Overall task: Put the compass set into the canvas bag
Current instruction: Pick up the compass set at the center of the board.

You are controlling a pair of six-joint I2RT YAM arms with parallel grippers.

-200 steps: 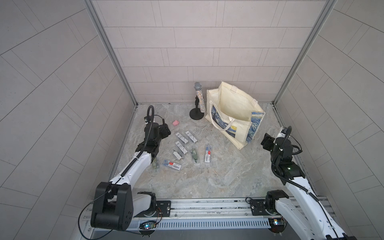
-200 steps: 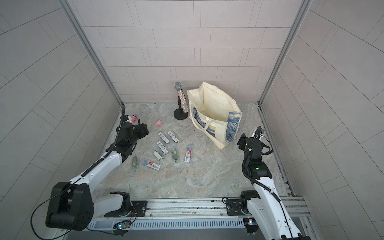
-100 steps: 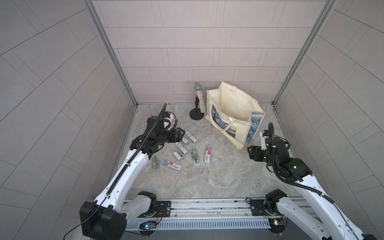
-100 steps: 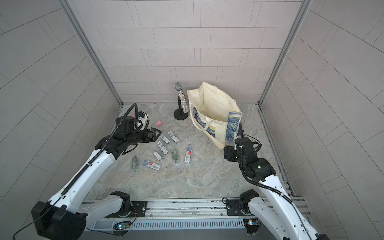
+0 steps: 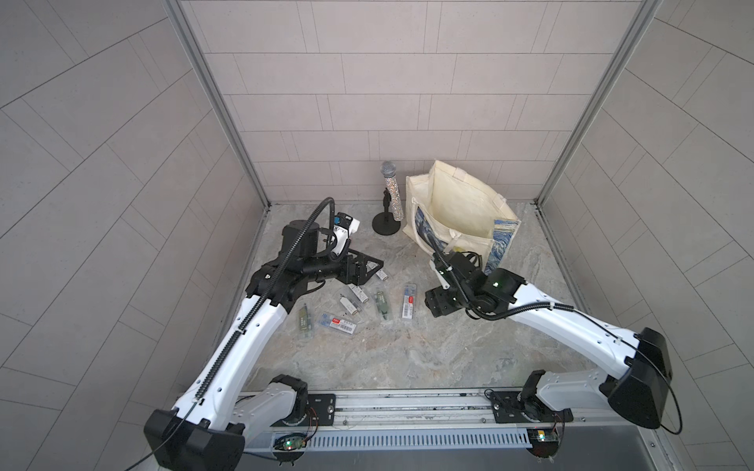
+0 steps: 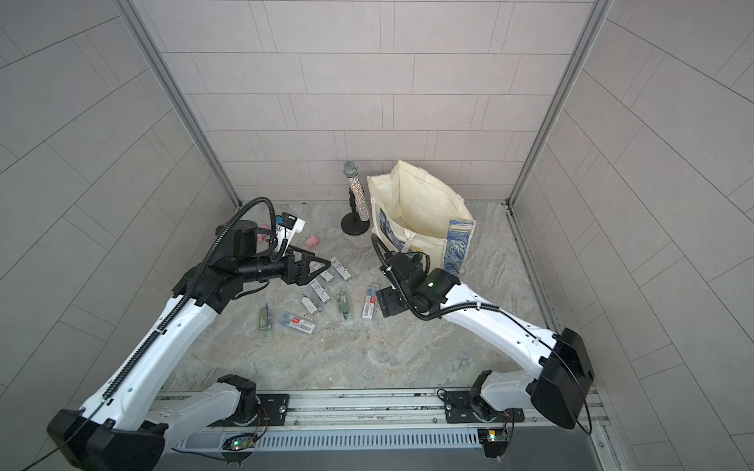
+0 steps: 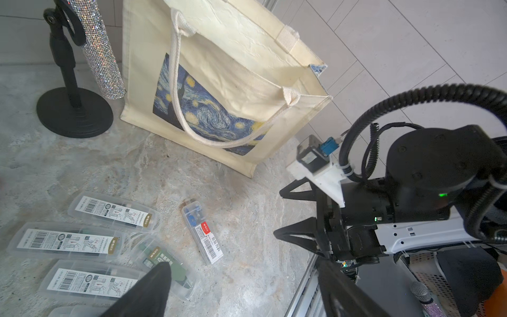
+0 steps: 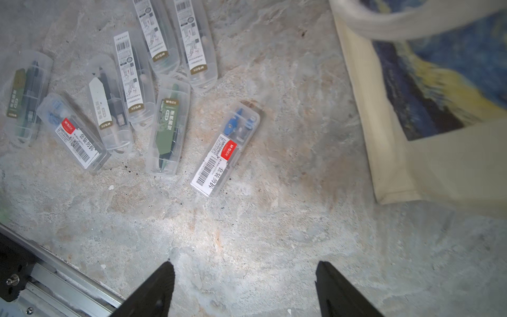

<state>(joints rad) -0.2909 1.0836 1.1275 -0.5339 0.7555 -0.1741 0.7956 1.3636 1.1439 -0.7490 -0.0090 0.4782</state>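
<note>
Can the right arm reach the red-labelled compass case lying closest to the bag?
Probably yes: the right gripper is open and empty, and the case lies alone on bare table, clear of the canvas bag.

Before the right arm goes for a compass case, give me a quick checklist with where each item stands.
1. The right gripper open and empty: ok.
2. The left gripper open and empty: ok.
3. The bag standing, mouth open: ok.
4. The red-label case nearest the bag lying apart from the other cases: ok.
5. Room at the bag's bottom: cannot tell, its near wall hides it.
</note>
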